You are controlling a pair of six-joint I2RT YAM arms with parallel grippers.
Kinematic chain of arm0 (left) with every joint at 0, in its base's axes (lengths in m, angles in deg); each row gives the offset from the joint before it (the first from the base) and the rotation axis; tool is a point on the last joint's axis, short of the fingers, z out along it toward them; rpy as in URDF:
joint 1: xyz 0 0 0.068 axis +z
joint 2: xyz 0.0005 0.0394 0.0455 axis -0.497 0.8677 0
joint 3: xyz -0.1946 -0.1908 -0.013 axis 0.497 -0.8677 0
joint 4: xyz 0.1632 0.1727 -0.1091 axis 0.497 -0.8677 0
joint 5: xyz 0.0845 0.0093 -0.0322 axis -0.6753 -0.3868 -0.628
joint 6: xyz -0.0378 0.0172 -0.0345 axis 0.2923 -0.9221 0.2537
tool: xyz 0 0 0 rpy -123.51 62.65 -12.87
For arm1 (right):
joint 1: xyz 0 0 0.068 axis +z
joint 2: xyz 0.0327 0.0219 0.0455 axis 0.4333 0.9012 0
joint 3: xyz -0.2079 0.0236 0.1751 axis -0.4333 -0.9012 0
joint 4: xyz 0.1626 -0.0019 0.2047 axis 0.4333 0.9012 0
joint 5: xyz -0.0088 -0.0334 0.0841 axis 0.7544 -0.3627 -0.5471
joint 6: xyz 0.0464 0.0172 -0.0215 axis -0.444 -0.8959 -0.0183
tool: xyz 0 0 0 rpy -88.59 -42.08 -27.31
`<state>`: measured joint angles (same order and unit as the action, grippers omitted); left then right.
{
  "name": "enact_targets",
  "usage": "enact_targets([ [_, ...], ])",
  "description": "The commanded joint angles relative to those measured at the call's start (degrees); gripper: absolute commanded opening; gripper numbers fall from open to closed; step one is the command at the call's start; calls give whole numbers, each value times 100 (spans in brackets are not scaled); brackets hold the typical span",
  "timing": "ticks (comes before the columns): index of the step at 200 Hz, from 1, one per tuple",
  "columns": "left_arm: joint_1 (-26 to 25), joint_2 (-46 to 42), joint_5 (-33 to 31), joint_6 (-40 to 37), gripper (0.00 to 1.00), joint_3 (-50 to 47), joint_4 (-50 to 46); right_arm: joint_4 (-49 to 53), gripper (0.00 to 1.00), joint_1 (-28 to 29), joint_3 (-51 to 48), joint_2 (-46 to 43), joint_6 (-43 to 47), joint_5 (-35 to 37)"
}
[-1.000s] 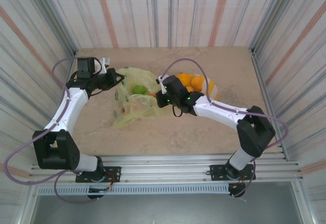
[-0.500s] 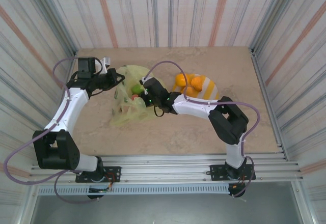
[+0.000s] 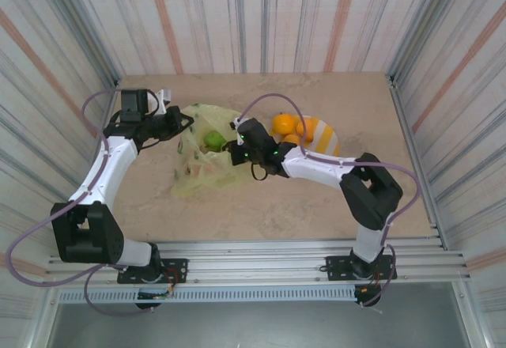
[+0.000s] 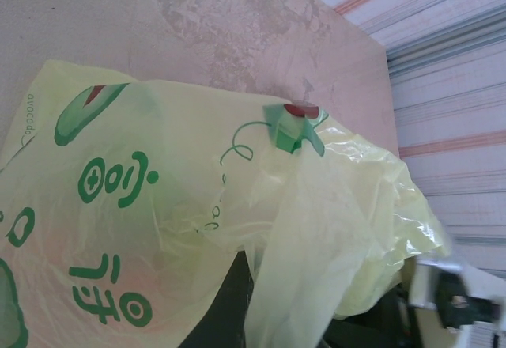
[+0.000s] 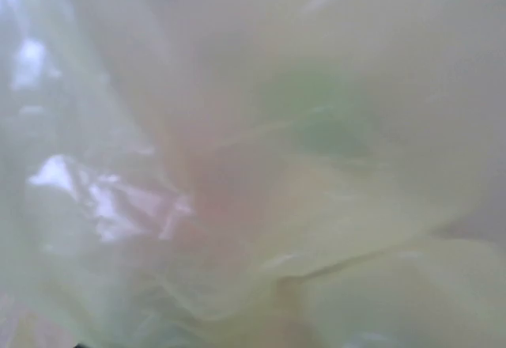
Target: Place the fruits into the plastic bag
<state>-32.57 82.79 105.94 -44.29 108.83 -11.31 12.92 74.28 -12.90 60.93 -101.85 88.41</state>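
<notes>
The yellow-green plastic bag (image 3: 202,164) lies left of centre with its mouth facing right. My left gripper (image 3: 180,123) is shut on the bag's far left edge and holds it up. In the left wrist view the plastic bag (image 4: 158,206) drapes over one dark finger (image 4: 227,304). A green fruit (image 3: 213,138) sits inside the bag. My right gripper (image 3: 236,147) is at the bag's mouth, its fingers hidden by plastic. The right wrist view is blurred by the plastic bag (image 5: 237,229), with a green smear (image 5: 316,119) behind it. Orange fruits (image 3: 283,123) rest on the striped plate (image 3: 324,136).
Corrugated striped walls close in the table on three sides. The plate stands just beyond the right arm's forearm (image 3: 316,166). Bare tabletop (image 3: 261,206) runs along the front of the bag and plate.
The right gripper reached left into the bag's mouth, then drew back a little to the right. The bag shifted slightly. The left arm has not moved.
</notes>
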Motion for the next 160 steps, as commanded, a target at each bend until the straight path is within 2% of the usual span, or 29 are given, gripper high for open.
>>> enact_targets([
  [1,-37,-66,83,-17,0,-38,15,-42,40,-84,-279,-542,-111,-63],
  [64,-23,-66,24,-29,0,-45,9,-287,47,-198,-1122,-1313,-353,-112],
  [123,-7,-90,-51,-61,0,-45,-8,76,52,-447,-1605,-2088,255,-958],
  [160,20,-93,-65,-61,0,-45,-9,529,55,-656,-1787,-2891,466,-521],
])
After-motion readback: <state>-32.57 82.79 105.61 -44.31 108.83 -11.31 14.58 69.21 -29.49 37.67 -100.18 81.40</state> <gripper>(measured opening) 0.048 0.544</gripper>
